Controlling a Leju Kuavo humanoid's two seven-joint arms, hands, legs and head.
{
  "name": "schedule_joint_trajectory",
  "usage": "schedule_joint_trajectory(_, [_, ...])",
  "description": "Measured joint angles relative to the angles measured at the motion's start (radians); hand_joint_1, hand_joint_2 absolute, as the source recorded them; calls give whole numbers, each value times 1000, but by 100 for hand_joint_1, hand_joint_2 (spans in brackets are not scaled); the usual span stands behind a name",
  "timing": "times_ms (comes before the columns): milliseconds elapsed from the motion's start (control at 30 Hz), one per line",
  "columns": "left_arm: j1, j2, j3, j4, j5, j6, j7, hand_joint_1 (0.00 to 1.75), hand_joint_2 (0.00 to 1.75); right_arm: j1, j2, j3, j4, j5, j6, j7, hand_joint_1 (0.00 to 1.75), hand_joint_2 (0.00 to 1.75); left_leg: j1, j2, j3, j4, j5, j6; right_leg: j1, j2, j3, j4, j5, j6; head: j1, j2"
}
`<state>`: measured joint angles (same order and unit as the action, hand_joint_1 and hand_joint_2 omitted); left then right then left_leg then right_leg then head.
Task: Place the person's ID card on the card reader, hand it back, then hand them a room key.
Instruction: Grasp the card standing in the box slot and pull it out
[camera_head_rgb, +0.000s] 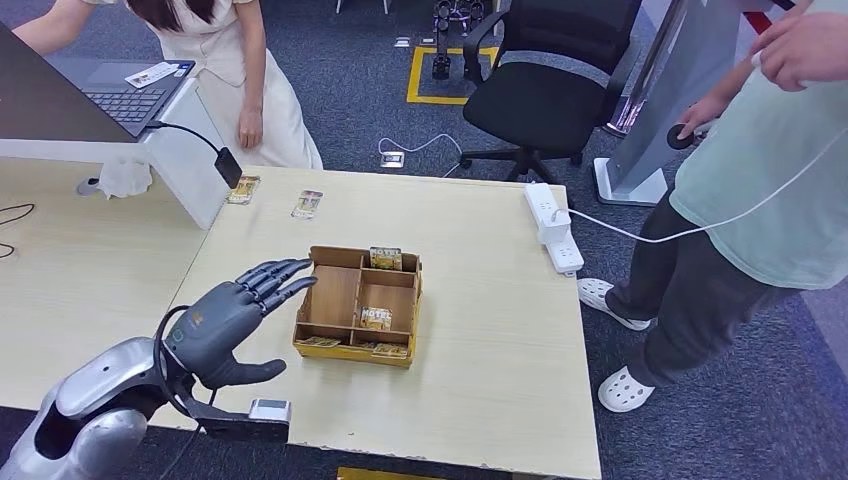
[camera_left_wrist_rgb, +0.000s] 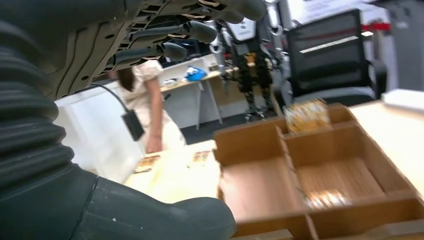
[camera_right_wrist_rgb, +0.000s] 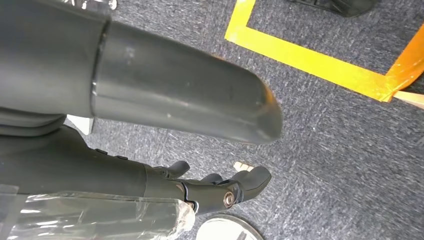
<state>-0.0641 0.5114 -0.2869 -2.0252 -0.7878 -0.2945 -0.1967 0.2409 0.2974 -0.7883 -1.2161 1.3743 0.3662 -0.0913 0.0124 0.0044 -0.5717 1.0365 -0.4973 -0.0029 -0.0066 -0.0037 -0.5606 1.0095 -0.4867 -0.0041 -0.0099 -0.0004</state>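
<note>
My left hand (camera_head_rgb: 232, 322) hovers open over the pale table (camera_head_rgb: 490, 340), fingers spread toward a wooden compartment box (camera_head_rgb: 335, 295). The box holds room key cards: one upright at the back (camera_head_rgb: 385, 258), one printed HOTEL in front (camera_head_rgb: 376, 318). In the left wrist view the hand (camera_left_wrist_rgb: 90, 60) is empty beside the box (camera_left_wrist_rgb: 260, 142), where the upright card (camera_left_wrist_rgb: 306, 115) shows. A small white device is mounted on my left wrist. Two cards (camera_head_rgb: 243, 189) (camera_head_rgb: 307, 204) lie near the far edge. My right hand (camera_right_wrist_rgb: 165, 100) hangs empty above the carpet.
A person in white (camera_head_rgb: 235, 70) stands behind the far left by a laptop (camera_head_rgb: 125, 95) with a card (camera_head_rgb: 152, 74) on it. A person in a green shirt (camera_head_rgb: 770, 190) stands at the right. A power strip (camera_head_rgb: 553, 225) lies at the table's far right; an office chair (camera_head_rgb: 545, 85) stands behind.
</note>
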Motion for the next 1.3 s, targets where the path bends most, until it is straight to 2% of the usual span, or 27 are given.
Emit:
schedule_joint_trajectory(267, [-17,19,-223,76,-112,33,45,0,175,-16,0,-21,38,56,-7,-42,0,0,0,-1,-1,0,0,0,0,-1,0,0,0,0,0,0])
schedule_joint_trajectory(400, [-25,12,-301,118,-185,53,78,0,175,-32,0,-31,55,80,-7,-60,0,0,0,-2,-1,0,0,0,0,-2,1,0,0,0,0,0])
schedule_joint_trajectory(500, [-23,-8,-329,145,-242,64,112,0,175,-38,-2,-35,62,90,-7,-65,0,0,0,-2,-1,0,0,0,0,-2,1,0,0,0,0,0])
schedule_joint_trajectory(600, [-18,-45,-328,162,-299,75,151,0,175,-38,-2,-35,64,86,-7,-63,0,0,0,-3,-1,0,0,0,0,-3,2,0,0,0,0,0])
schedule_joint_trajectory(800, [7,-153,-286,180,-414,94,213,0,175,-37,-4,-35,65,79,-6,-55,0,0,0,-4,-1,0,0,0,0,-4,2,0,0,0,1,0])
schedule_joint_trajectory(1067, [35,-255,-210,180,-488,105,230,0,175,-37,-6,-34,64,60,-1,-37,0,0,0,-4,-1,0,1,0,0,-5,2,0,0,0,1,0])
schedule_joint_trajectory(1300, [51,-315,-153,180,-500,100,230,0,175,-37,-6,-31,59,44,9,-23,0,0,0,-4,-1,0,1,0,0,-5,2,0,0,0,1,0])
